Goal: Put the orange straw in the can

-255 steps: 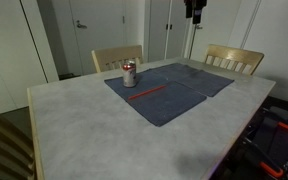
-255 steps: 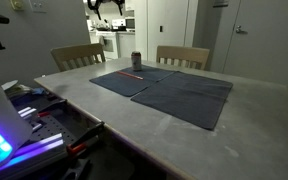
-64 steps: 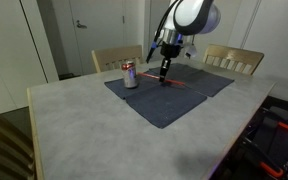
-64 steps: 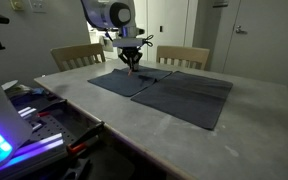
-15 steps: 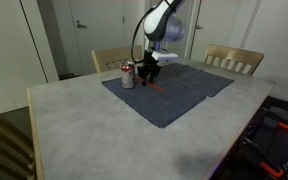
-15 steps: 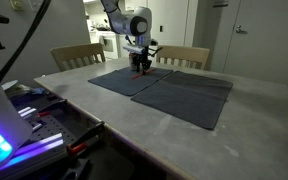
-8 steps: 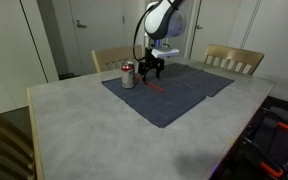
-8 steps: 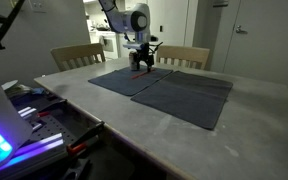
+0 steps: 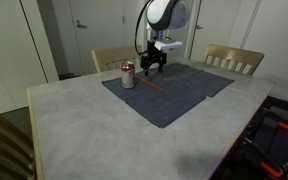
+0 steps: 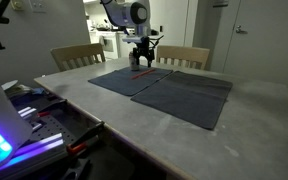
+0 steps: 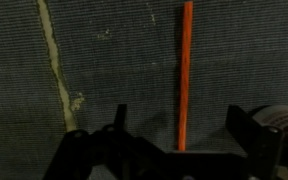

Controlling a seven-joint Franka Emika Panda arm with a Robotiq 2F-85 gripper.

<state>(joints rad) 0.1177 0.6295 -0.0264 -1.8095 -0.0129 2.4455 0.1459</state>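
Note:
The orange straw (image 9: 150,86) lies flat on the dark blue mat (image 9: 184,100), just beside the can (image 9: 129,75), a silver can with a red band standing upright. My gripper (image 9: 154,66) hangs open a little above the straw, next to the can. In the wrist view the straw (image 11: 184,70) runs straight between my two spread fingers (image 11: 181,130), touching neither. The can's rim (image 11: 284,118) peeks in at the right edge. In an exterior view the gripper (image 10: 144,60) is beside the can, and the straw (image 10: 138,72) is a faint red line.
The mat is made of two cloths with a light seam (image 11: 56,70) between them. It covers the far half of a grey table (image 9: 74,120). Two wooden chairs (image 9: 234,58) stand behind the table, close to the arm.
My gripper has lifted slightly and shifted a little away from the can over the last second. The straw still lies on the mat. The can has not moved.

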